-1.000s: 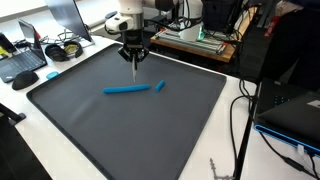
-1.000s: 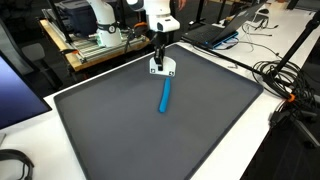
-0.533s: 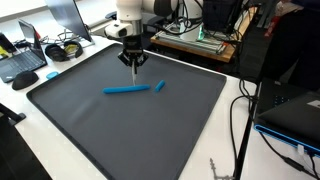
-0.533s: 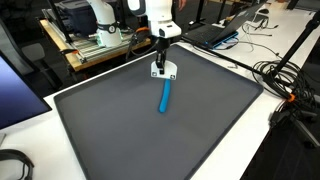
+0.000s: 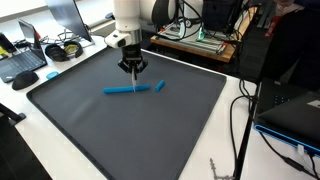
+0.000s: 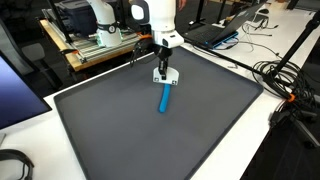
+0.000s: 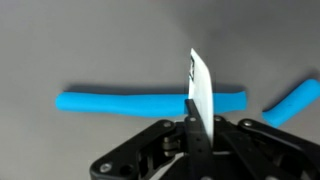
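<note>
A long blue roll (image 5: 124,89) lies on the dark grey mat (image 5: 90,130), with a short blue piece (image 5: 159,86) just beyond one end. My gripper (image 5: 132,68) is shut on a thin white blade (image 7: 200,85) that points down at the roll. In the wrist view the blade crosses the long roll (image 7: 120,101) near its right end, and the short piece (image 7: 292,102) lies apart at the right. I cannot tell whether the blade touches the roll. In an exterior view the gripper (image 6: 162,66) with the blade (image 6: 164,75) hangs over the far end of the roll (image 6: 164,98).
A laptop (image 5: 22,62) and headphones (image 5: 62,50) lie beyond one side of the mat. Electronics (image 5: 190,38) stand at the back. Cables (image 5: 240,120) and a dark laptop (image 5: 295,115) lie on the white table past the mat's other edge.
The gripper with the white blade has come down and a little nearer to the long blue roll. The two blue pieces have not moved.
</note>
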Motion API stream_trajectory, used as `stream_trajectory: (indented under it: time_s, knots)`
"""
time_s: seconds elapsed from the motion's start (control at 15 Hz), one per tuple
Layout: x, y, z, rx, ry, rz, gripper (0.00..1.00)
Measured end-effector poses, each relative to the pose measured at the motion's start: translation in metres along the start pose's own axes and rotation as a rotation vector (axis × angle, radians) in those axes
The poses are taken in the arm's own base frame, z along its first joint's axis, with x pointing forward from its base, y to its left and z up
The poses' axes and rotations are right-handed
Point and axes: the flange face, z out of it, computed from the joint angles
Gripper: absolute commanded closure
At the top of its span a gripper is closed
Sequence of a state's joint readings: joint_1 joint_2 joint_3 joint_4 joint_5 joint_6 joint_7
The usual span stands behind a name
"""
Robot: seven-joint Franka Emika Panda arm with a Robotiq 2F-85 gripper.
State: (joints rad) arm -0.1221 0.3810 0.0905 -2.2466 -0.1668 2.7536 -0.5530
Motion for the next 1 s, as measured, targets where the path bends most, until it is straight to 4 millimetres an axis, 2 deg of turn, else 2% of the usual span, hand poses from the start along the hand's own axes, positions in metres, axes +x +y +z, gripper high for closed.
stream_trajectory:
  time_s: [0.27,1.0]
  knots:
    - [0.005,-0.001,0.013,0.014,-0.006,-0.005,0.99]
    - [0.015,-0.001,0.029,0.017,0.012,-0.016,0.99]
